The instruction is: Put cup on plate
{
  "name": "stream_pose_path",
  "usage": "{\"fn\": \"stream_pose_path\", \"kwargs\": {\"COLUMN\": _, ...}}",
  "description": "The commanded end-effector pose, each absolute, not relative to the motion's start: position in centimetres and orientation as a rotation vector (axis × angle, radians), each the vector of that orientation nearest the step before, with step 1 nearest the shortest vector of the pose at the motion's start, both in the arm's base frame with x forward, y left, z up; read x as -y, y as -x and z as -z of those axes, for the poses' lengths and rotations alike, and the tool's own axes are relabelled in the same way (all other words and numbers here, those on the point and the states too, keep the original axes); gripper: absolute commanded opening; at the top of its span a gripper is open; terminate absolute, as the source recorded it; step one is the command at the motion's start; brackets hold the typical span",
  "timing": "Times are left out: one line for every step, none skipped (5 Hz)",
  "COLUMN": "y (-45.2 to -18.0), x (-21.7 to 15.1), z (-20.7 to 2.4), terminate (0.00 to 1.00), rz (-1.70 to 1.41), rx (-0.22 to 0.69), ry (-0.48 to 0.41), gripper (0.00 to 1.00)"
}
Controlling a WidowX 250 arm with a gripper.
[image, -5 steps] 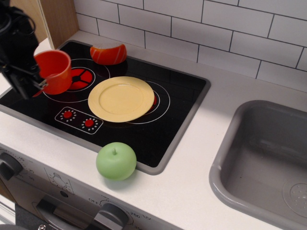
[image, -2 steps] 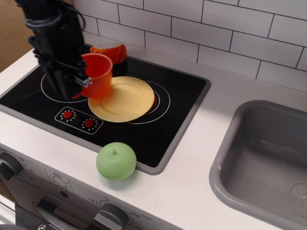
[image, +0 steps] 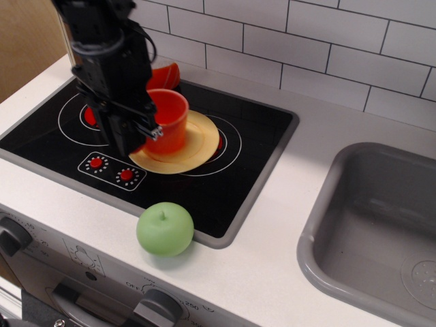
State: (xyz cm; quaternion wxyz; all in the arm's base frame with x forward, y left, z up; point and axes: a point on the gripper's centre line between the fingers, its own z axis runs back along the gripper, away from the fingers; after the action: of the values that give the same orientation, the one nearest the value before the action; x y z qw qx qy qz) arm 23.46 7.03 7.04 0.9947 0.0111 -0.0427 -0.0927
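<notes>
Cup (image: 167, 120) now sits over the left part of the plate (image: 201, 139), carried across from the left burner a second ago. Gripper (image: 144, 129) stays clamped on its handle side. Transport looks done; lowering and release remain.

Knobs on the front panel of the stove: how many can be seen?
2. One knob is at the left edge; the other is at the bottom, below the apple. More may lie outside the frame.
</notes>
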Motion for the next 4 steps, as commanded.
{"fn": "stream_pose_path", "kwargs": {"y": -24.7, "x": -6.5, "z": -8.2, "terminate": 0.00, "rz": 0.192, "rx": 0.167, "ry": -0.057, "gripper": 0.00}}
{"fn": "stream_pose_path", "kwargs": {"y": -24.9, "x": -6.9, "z": -8.8, "terminate": 0.00, "rz": 0.168, "rx": 0.191, "ry": -0.070, "gripper": 1.00}}
{"fn": "stream_pose_path", "kwargs": {"y": -25.1, "x": -7.0, "z": -9.1, "terminate": 0.00, "rz": 0.163, "rx": 0.189, "ry": -0.065, "gripper": 1.00}}
{"fn": "stream_pose_path", "kwargs": {"y": -24.9, "x": -7.3, "z": -9.9, "terminate": 0.00, "rz": 0.167, "rx": 0.191, "ry": -0.061, "gripper": 1.00}}
